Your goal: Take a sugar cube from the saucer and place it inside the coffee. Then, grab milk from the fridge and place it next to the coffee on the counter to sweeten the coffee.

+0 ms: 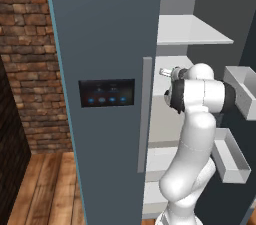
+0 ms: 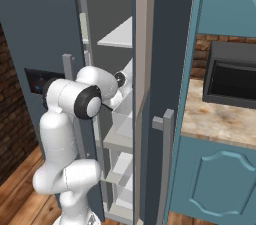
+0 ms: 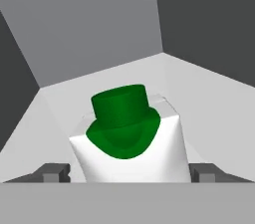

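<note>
The milk [image 3: 130, 156], a white carton with a green cap, stands on a white shelf inside the fridge [image 1: 100, 44]. My gripper [image 3: 128, 172] is open and straddles the carton low down, one dark fingertip [image 3: 51, 172] on each side. The right tip is almost against the carton and a narrow gap shows on the left. My arm [image 1: 200, 94] reaches into the open fridge at middle-shelf height. The counter [image 2: 215, 119] lies to the right of the fridge. The sugar cube, the saucer and the coffee are out of view.
The open fridge door [image 2: 170, 44] stands close on my right with bins [image 1: 240, 89] on its inner side. A white shelf [image 1: 190, 31] hangs above the arm. A dark appliance [image 2: 232, 76] sits on the counter over teal cabinet doors [image 2: 215, 179].
</note>
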Available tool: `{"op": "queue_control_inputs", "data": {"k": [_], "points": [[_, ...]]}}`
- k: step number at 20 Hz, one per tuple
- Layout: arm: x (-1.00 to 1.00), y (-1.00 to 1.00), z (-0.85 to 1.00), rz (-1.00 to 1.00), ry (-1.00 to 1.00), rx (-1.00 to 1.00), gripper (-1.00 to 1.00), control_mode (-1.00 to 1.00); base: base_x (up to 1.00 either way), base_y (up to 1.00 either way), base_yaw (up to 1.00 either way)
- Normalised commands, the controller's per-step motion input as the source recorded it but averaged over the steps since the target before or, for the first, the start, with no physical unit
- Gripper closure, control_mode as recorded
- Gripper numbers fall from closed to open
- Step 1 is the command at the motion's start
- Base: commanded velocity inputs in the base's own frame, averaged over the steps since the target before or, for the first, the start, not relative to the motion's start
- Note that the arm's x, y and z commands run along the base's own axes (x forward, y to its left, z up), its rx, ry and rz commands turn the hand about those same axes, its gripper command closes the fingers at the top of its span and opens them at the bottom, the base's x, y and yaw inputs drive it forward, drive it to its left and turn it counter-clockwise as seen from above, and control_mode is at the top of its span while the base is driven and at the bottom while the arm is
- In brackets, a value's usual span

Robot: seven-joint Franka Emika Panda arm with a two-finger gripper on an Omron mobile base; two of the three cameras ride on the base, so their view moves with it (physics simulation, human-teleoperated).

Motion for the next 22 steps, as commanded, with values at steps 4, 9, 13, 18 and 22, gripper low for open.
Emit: {"op": "queue_control_inputs", "data": {"k": [4, 9, 13, 18, 22], "points": [[-0.07, -0.09, 0.00, 0.00, -0.01, 0.00, 1.00, -1.00, 0.00, 0.00, 0.00], [-0.56, 0.01, 0.05, 0.02, -0.01, 0.00, 1.00, -1.00, 0.00, 0.00, 0.00], [-0.41, 0.38, 0.20, 0.01, 0.02, -0.04, 1.00, -1.00, 0.00, 0.00, 0.00], [-0.19, 0.56, 0.09, 0.00, 0.08, 0.00, 1.00, -1.00, 0.00, 0.00, 0.00], [-0.57, 0.53, 0.27, 0.00, 0.14, 0.00, 1.00, -1.00, 0.00, 0.00, 0.00]]}}
